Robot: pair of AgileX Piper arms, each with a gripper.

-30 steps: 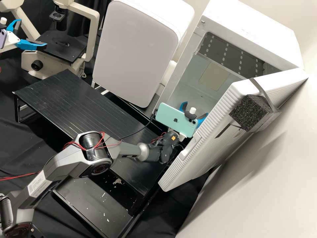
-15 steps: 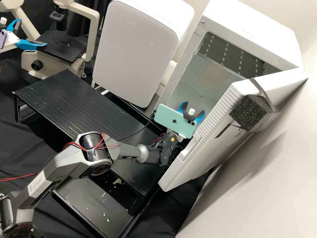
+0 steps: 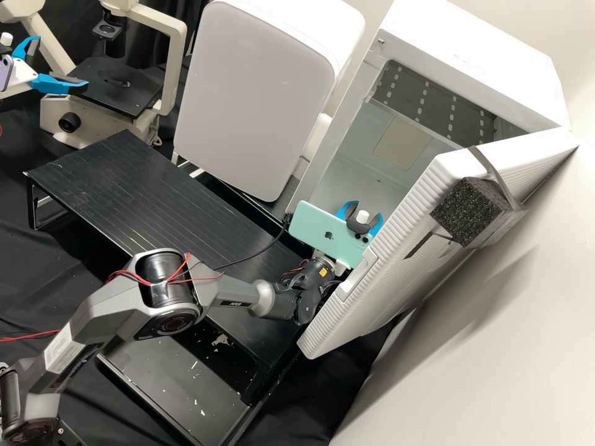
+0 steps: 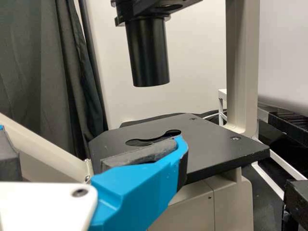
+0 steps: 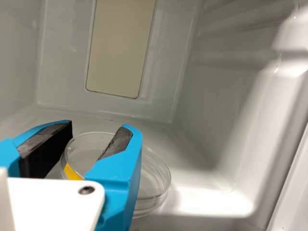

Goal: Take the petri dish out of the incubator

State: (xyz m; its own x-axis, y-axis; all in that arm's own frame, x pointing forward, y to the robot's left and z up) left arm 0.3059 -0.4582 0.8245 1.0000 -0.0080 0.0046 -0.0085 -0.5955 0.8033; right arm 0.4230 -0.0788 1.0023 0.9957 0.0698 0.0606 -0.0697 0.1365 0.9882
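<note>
Well, at the far left I see the left end effector [image 3: 62, 62] beside the black stage [image 3: 133, 96] of the microscope [image 3: 176, 62], its fingers apart and nothing between them. Next comes the black table [image 3: 142, 192]. Past the right end of this table is the incubator [image 3: 477, 59], its door [image 3: 396, 254] standing open. The right end effector [image 5: 100, 126] is in the opening, also with its fingers apart, clamped on nothing. The petri dish [image 5: 158, 180] lies flat on the floor [image 5: 185, 161] of the incubator, well apart from the back edge, and it seems to me nearer to the front edge.

The dish is clear and round, with a yellow mark [image 5: 72, 172] at its side. I think it is light and stiff, but rather slippery, and it may crack if one presses too hard. Its layered rims make me suppose a loose lid, which could slide off if only the upper part is taken. So I would take hold of it low on two opposite sides, with gentle and equal pressure, and keep it level. It looks wide for these fingers, so they should open well before they go around it.
</note>
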